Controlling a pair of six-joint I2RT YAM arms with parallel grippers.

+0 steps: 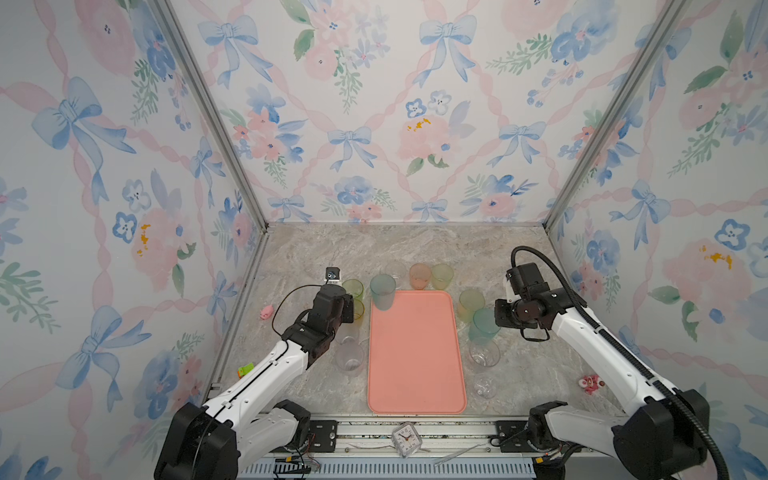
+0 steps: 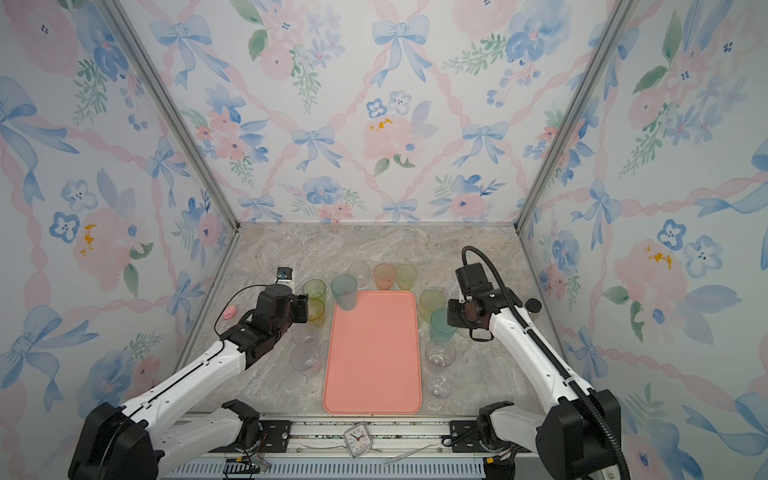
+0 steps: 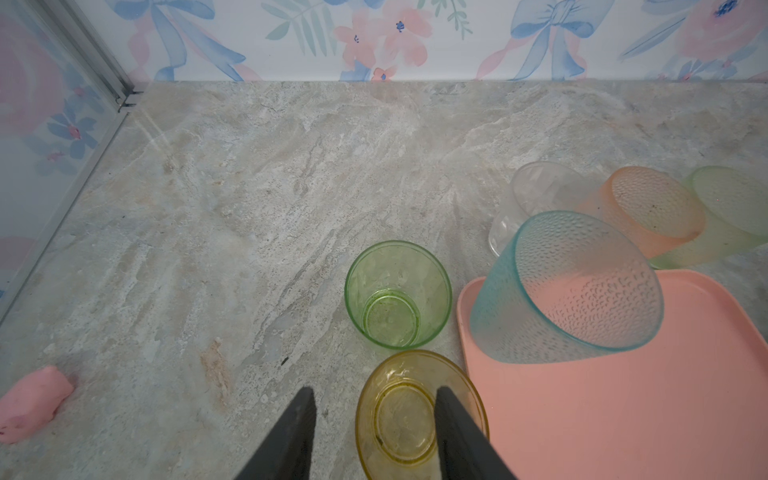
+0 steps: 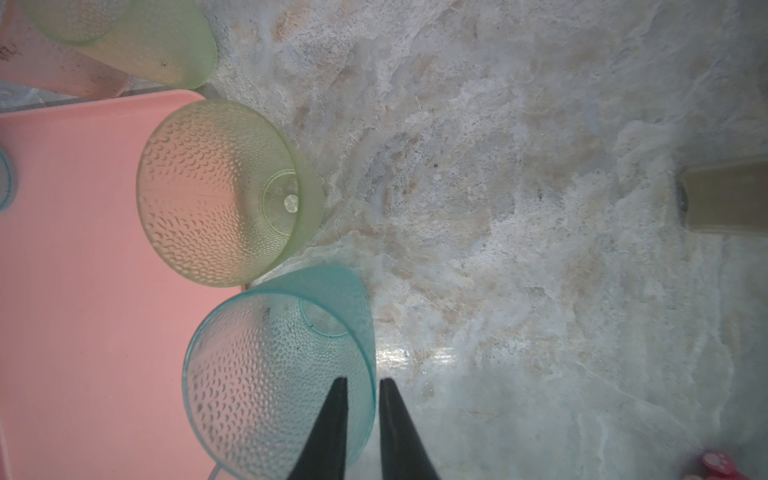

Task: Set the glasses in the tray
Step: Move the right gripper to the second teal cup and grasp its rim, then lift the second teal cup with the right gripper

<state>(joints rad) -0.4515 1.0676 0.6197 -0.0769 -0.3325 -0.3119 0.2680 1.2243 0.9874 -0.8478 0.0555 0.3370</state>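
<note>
The salmon-pink tray [image 1: 415, 365] [image 2: 372, 365] lies mid-table with one frosted teal glass [image 1: 382, 291] [image 3: 569, 286] upright in its far left corner. My right gripper [image 4: 360, 380] [image 1: 496, 316] is closing on the rim of a second teal glass [image 4: 274, 374] [image 1: 484, 326] just off the tray's right edge, one finger inside it and one outside. My left gripper [image 3: 374, 392] [image 1: 353, 309] is open over a yellow glass [image 3: 399, 415] left of the tray, both fingers still above it. A green glass [image 3: 398, 295] stands just beyond.
Clear [image 1: 395, 270], orange [image 1: 419, 275] and yellow-green [image 1: 441, 275] glasses stand behind the tray. Another yellow-green glass [image 4: 224, 191] adjoins the second teal one. Clear glasses [image 1: 350, 359] [image 1: 484, 353] flank the tray. A pink toy [image 1: 266, 311], a clock [image 1: 406, 439] and a beige bottle [image 4: 727, 199] lie around.
</note>
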